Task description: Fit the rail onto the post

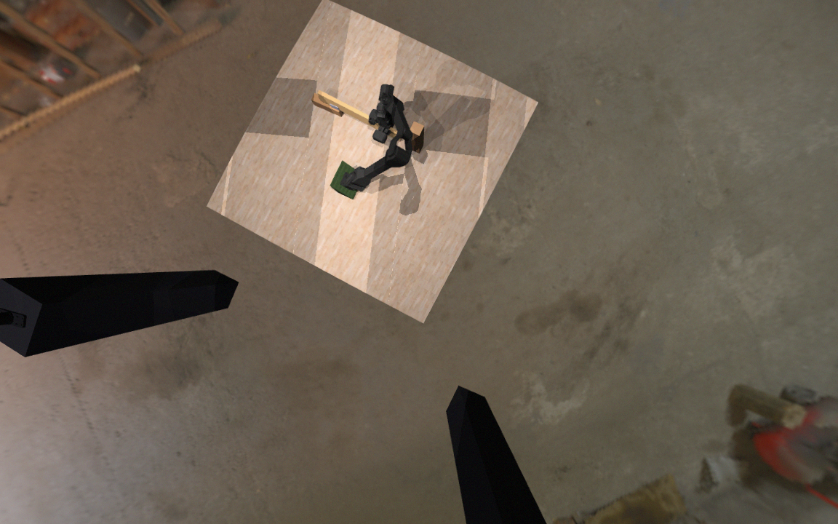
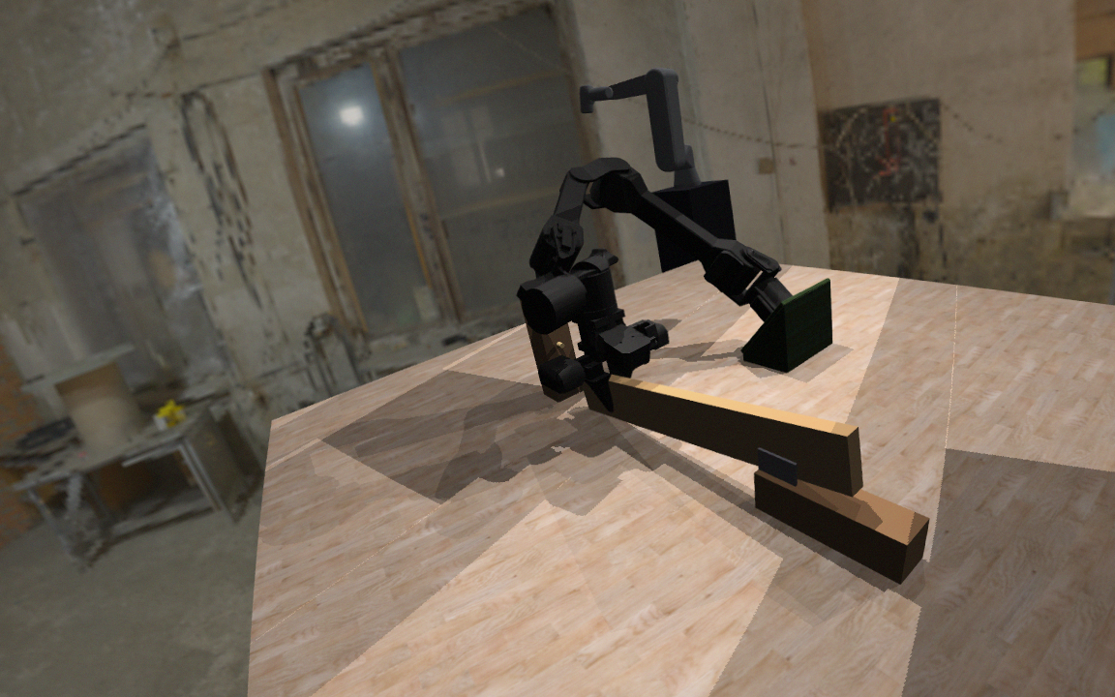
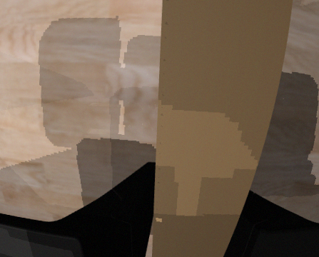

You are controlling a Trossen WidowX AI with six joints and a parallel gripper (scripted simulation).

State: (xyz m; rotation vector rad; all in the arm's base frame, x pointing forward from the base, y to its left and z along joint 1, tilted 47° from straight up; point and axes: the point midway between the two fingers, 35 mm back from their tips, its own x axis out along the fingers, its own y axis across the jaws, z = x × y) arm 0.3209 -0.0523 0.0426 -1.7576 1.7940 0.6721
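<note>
The wooden rail point(image 1: 350, 110) point(image 2: 717, 422) point(image 3: 216, 75) stands on edge, its far end in the bracket point(image 2: 776, 466) on the low footboard block point(image 2: 838, 529) point(image 1: 322, 105). The rail slopes down to its near end, which is low, at or close to the table. My gripper point(image 2: 605, 391) point(image 3: 175, 173) is shut on the rail near that end, one finger on each side. The short post point(image 1: 418, 135) point(image 2: 544, 350) stands just beyond the near end, apart from it. One peg point(image 2: 558, 345) shows on the post above the rail's top edge. The other peg and the rail's end holes are hidden.
The arm's green base mount point(image 1: 344, 180) point(image 2: 806, 329) stands on the table point(image 1: 344, 241) point(image 2: 544, 597), to one side of the rail. The arm arches over beside the post and hides part of it and of the rail in the top view.
</note>
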